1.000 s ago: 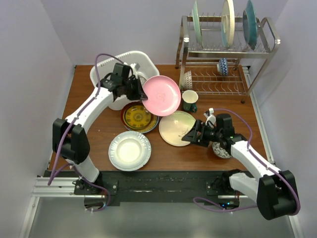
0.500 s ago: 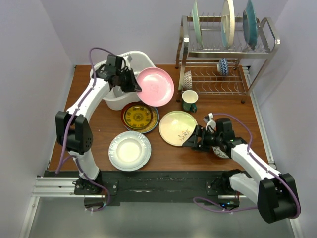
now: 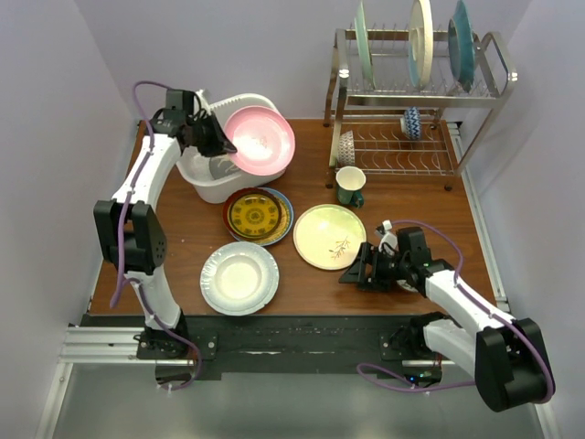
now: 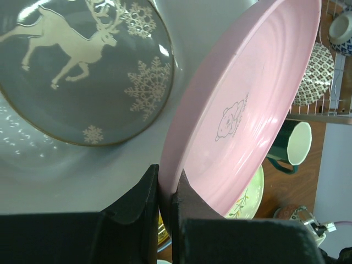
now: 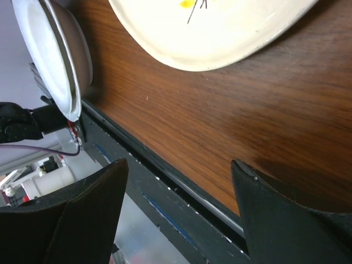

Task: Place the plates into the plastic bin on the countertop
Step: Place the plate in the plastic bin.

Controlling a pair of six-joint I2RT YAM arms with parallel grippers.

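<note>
My left gripper [image 3: 222,142] [image 4: 168,176] is shut on the rim of a pink plate [image 3: 262,139] [image 4: 258,99], held tilted over the white plastic bin [image 3: 197,172] [image 4: 49,181]. A grey plate with a white reindeer [image 4: 82,71] lies inside the bin. On the countertop [image 3: 183,238] lie a yellow patterned plate [image 3: 256,215] stacked on a blue-rimmed one, a cream plate [image 3: 327,236] [image 5: 220,27] and a white plate [image 3: 239,277] [image 5: 49,49]. My right gripper [image 3: 352,273] [image 5: 180,165] is open and empty, low over the wood just in front of the cream plate.
A steel wire rack [image 3: 475,101] at the back right holds three upright plates [image 3: 420,41] and small bowls [image 3: 412,122]. A dark green mug [image 3: 350,186] [image 4: 291,146] stands beside it. A patterned bowl [image 3: 409,277] sits under my right arm. The countertop's near edge [image 5: 165,165] lies below the right fingers.
The left arm swung the pink plate left and back, from over the yellow plate to over the bin. The right gripper drew back from the cream plate's edge toward the near edge.
</note>
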